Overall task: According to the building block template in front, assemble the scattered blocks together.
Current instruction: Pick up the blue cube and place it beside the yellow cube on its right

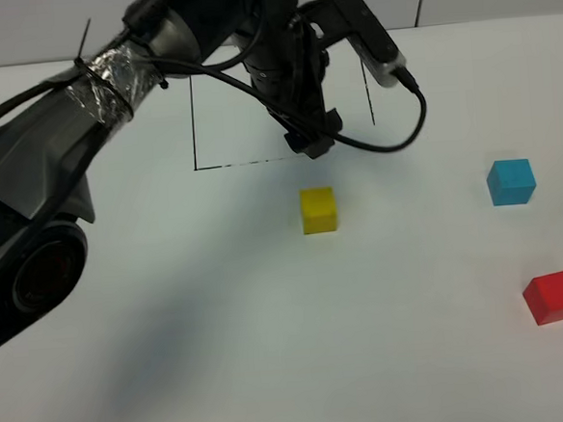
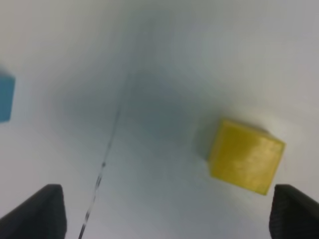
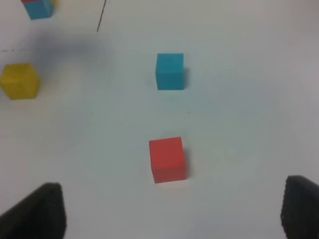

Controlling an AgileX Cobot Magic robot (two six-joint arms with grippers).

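three loose blocks sit apart on the white bench [image 1: 174, 325]: a yellow block [image 1: 318, 210] near the middle, a blue block [image 1: 510, 181] well off to its right, and a red block [image 1: 553, 297] closer to the near edge than the blue one. each lies alone, touching nothing. the left tool [image 1: 313, 143] hangs over a thin black outline [image 1: 249, 162] drawn on the bench, just beyond the yellow block; its arm wears a wrap of silver tape [image 1: 108, 83]. seen from the left wrist, its dark fingertips [image 2: 47, 211] are spread wide with nothing between them, and the yellow block lies close to one fingertip, off to the side of the gap. the right tool [image 3: 169, 211] is likewise spread wide and empty. the red block lies ahead of its gap, the blue block beyond that, the yellow one far off to one side. at the edge of the right wrist view a cut-off blue piece [image 3: 39, 9] with red on top shows, too little to say more.
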